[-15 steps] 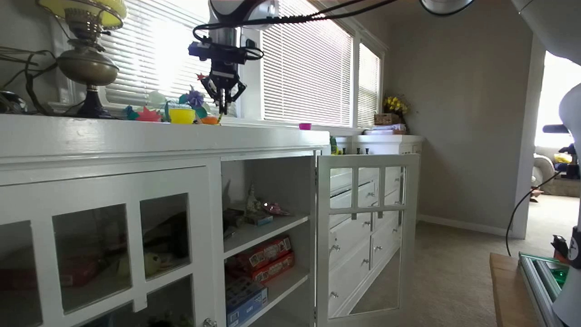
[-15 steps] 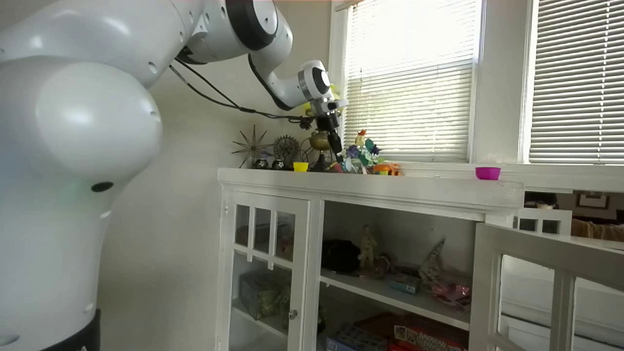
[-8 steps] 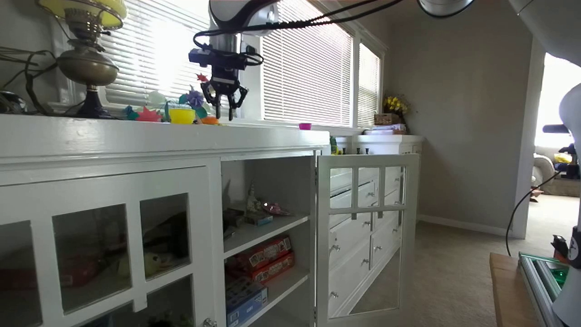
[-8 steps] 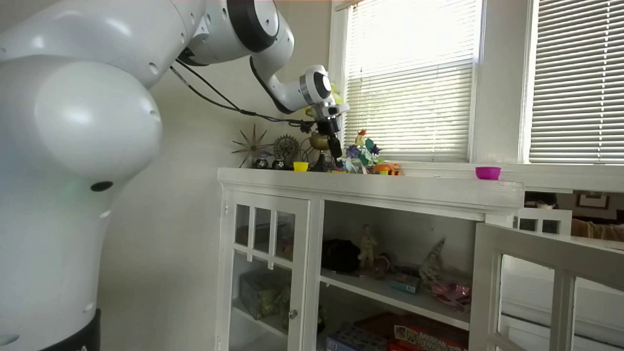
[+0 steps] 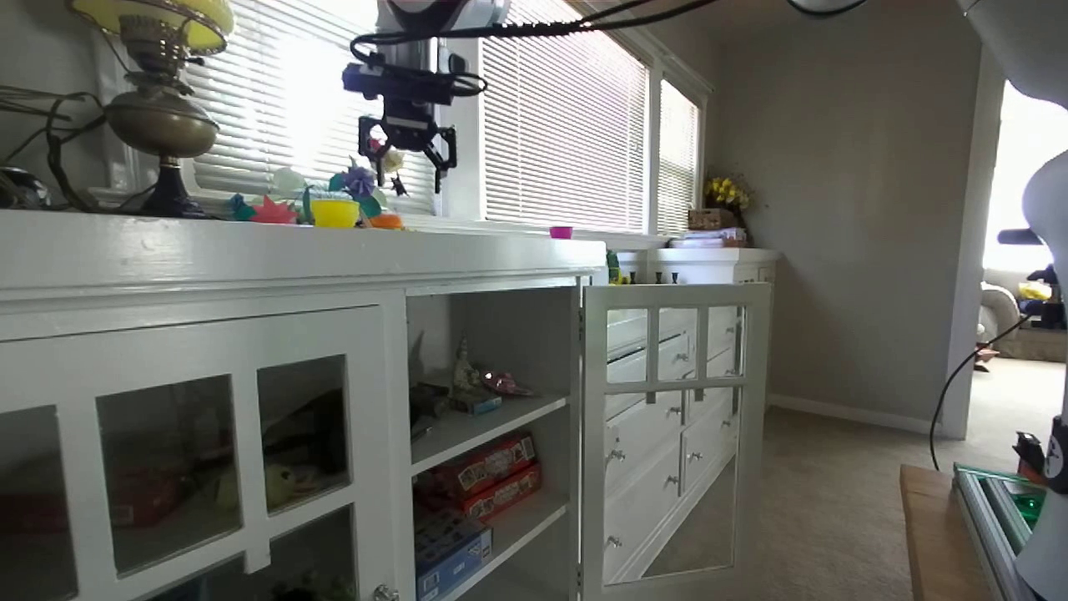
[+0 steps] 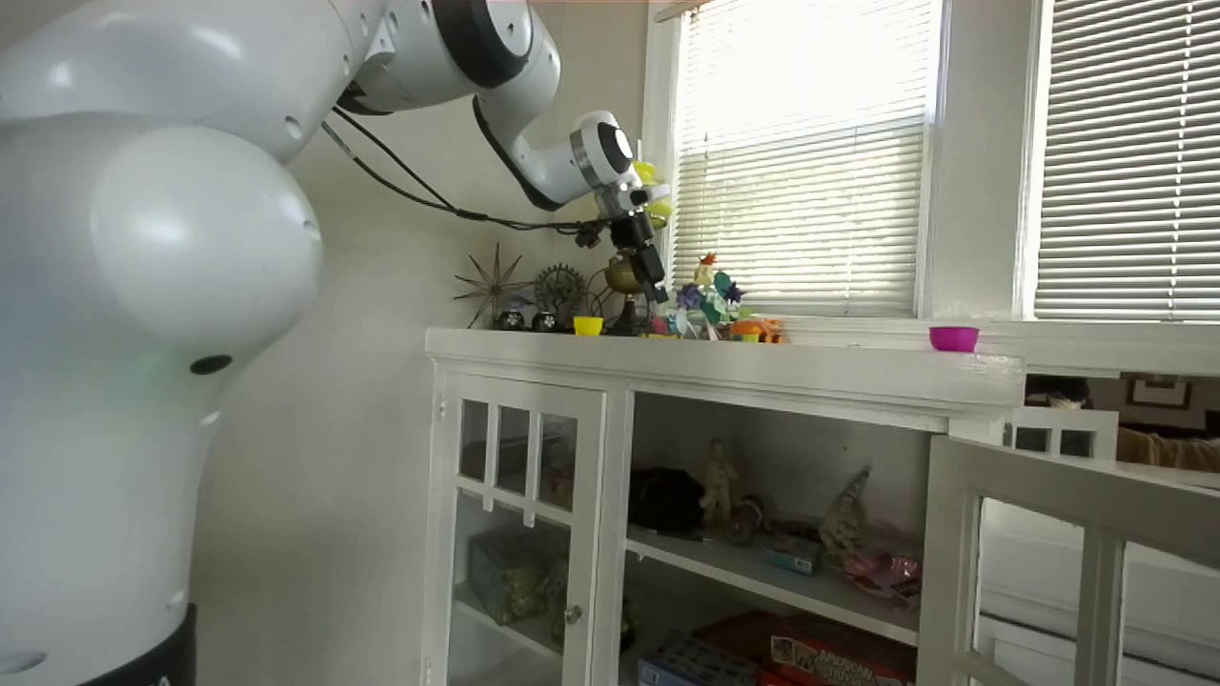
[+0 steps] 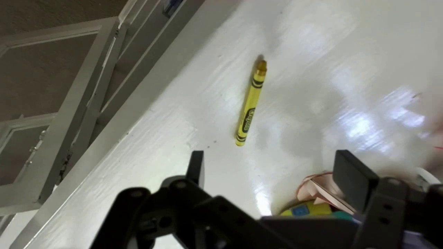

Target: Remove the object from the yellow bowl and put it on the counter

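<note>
Black gripper [image 5: 409,185], spread wide, crayon [image 7: 251,103] on counter [image 7: 304,86]

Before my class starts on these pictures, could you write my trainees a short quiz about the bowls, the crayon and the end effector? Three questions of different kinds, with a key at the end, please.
1. Fill the gap: both exterior views show the yellow bowl; the small bowl nearest the open cabinet door is coloured ____.

2. Choose one: in the wrist view, the crayon lies
A) in the yellow bowl
B) on the counter
C) on a cabinet shelf

3. True or false: the end effector is open and apart from the crayon.

Key: 1, pink. 2, B. 3, true.
</note>
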